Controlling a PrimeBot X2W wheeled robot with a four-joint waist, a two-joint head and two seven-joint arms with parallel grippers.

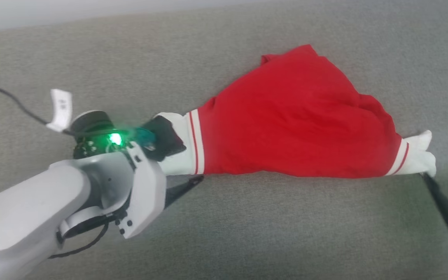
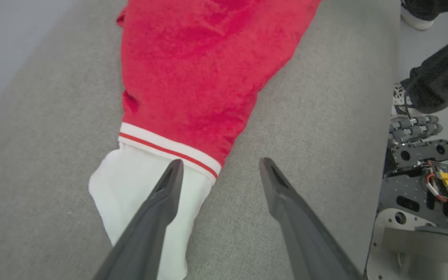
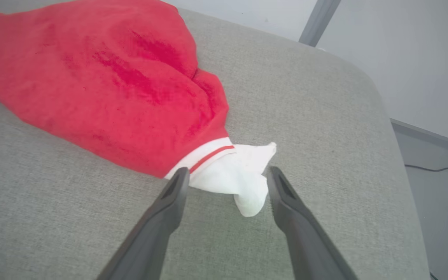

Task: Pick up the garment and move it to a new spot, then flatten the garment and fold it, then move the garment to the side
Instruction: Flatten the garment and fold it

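Grey cushion [image 1: 247, 225]: garment [image 1: 294, 124] lies stretched, probably for flattening; left gripper [image 2: 220, 171] and right gripper [image 3: 228, 179] sit at its white ends, jaws apart and empty.

The garment [image 1: 294, 124] is bright red thin fabric with a white section at each end and a narrow red-and-white striped band at each colour change. It lies spread out and lightly wrinkled on the grey upholstered bench [image 1: 247, 233], its length roughly parallel to the near edge. The red body widens to a peak toward the far edge. One crumpled white end points toward the right edge.
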